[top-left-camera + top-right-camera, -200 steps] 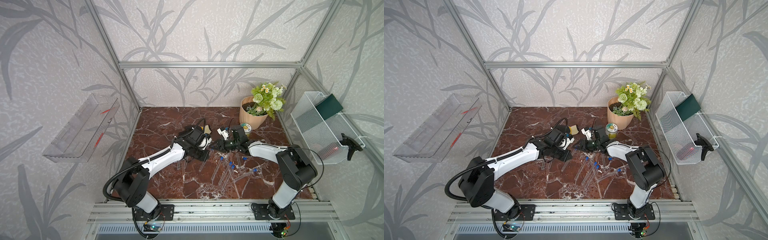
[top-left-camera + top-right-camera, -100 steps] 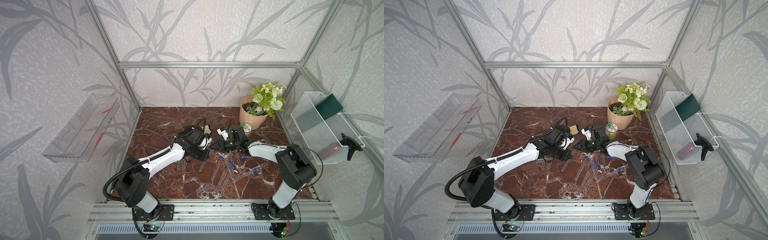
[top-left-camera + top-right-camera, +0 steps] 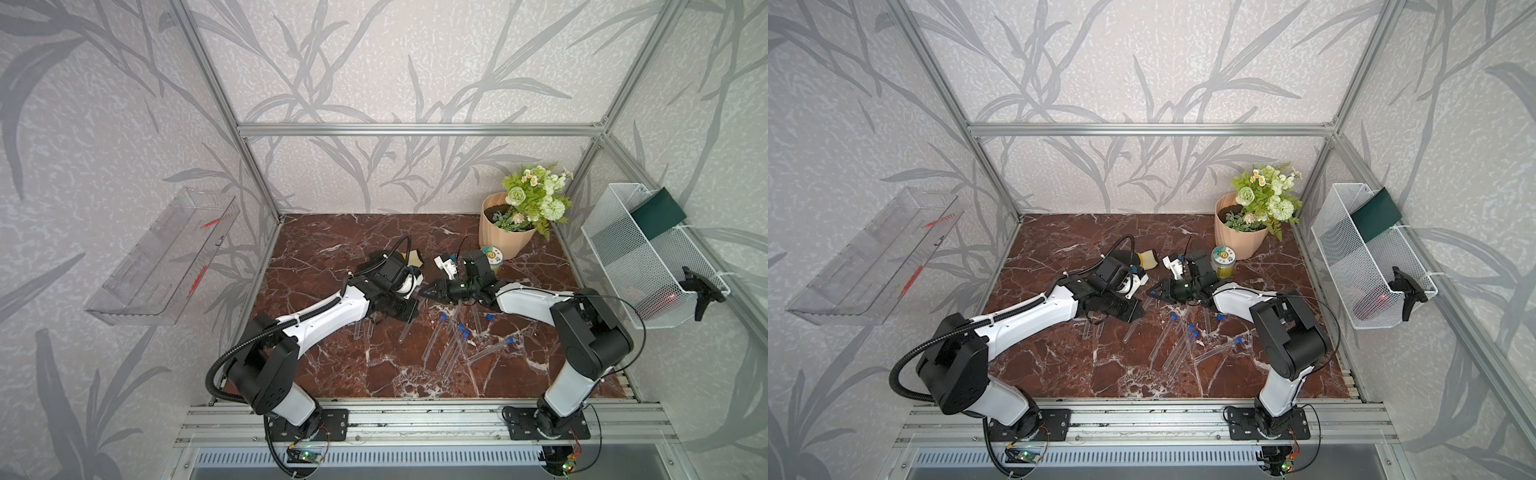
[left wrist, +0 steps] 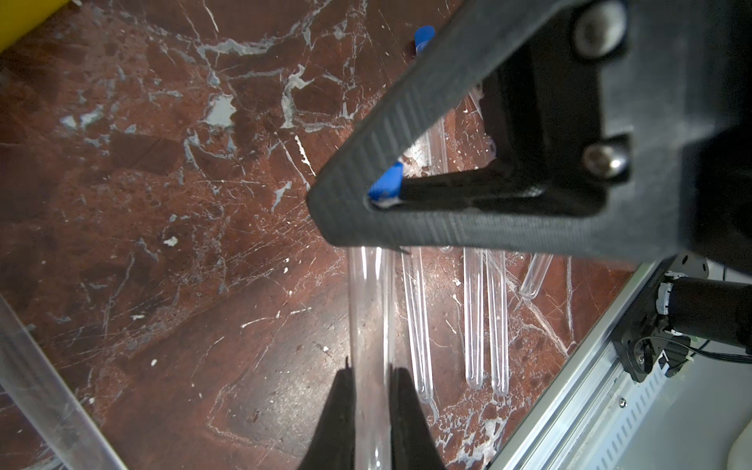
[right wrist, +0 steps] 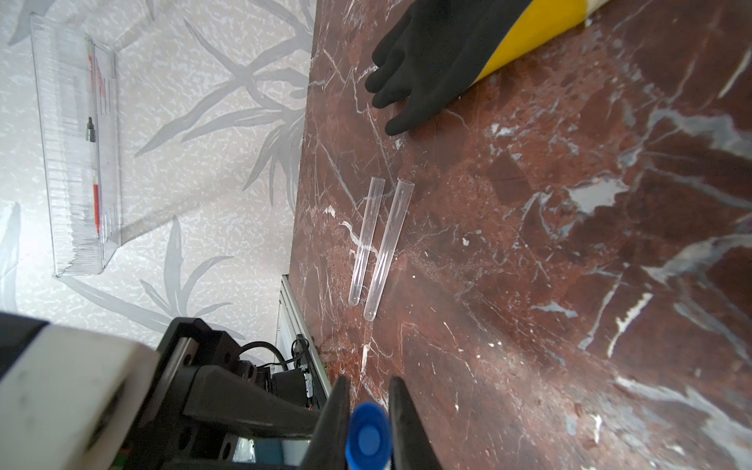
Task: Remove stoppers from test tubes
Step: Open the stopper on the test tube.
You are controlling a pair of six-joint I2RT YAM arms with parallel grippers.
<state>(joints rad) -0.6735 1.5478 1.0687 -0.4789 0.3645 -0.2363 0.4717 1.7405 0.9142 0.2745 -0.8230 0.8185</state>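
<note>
Left hand [image 4: 371, 372] clamps one tube [image 4: 368, 309] to brace it. Right hand [image 5: 368, 386] is closed on its blue stopper [image 5: 368, 433], end-on, presumably so the pull runs lengthwise.

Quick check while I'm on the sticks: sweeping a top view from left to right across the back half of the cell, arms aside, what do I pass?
clear wall tray → glove's yellow cuff → flower pot → white wire basket. The small jar overlaps the pot, so it is left out.
</note>
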